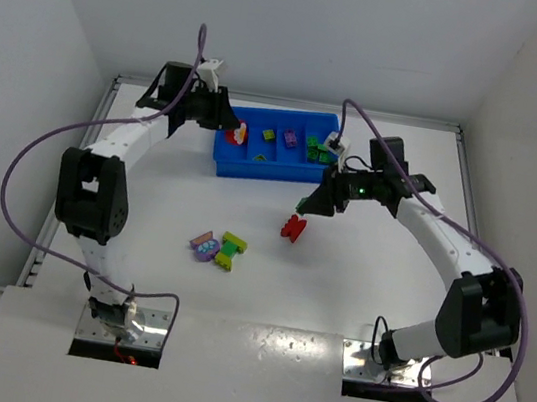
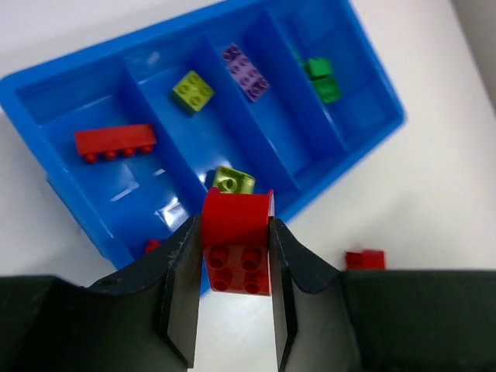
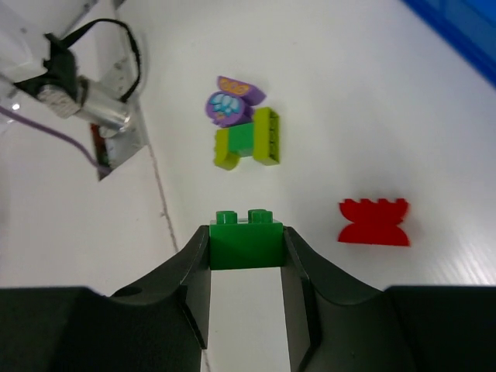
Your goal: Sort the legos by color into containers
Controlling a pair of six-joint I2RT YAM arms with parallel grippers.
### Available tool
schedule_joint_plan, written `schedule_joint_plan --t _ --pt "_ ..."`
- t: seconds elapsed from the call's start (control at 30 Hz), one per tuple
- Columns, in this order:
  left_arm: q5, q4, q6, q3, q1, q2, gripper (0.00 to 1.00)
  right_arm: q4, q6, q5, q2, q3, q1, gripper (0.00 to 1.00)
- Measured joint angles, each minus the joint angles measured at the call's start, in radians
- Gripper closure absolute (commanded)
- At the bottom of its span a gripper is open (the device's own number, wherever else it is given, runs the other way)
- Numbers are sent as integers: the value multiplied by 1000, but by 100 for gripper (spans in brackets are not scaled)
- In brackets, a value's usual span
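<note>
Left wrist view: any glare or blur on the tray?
Left wrist: white glare streaks on the blue tray floor, but the purple brick inside reads clearly; the red brick in the left gripper is sharp. Top external: light even, shadows soft.

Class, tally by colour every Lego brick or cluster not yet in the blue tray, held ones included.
Red: 2, red brick in the left gripper, red cluster on the table
Green: 1, green brick in the right gripper
Yellow-green: 1, yellow-green cluster
Purple: 1, purple piece
Total: 5
</note>
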Motion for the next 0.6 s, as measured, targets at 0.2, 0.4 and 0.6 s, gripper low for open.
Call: schedule_joint_plan --t 0.2,0.4,0.6 --pt "-106 -17 21 136 -14 158 81 -3 -3 103 -37 -2 -34 100" --pt "-175 -40 50 207 -40 231 45 34 16 269 -63 -2 -53 100" --pt "-216 -54 52 213 -68 209 28 103 37 437 3 35 -65 100"
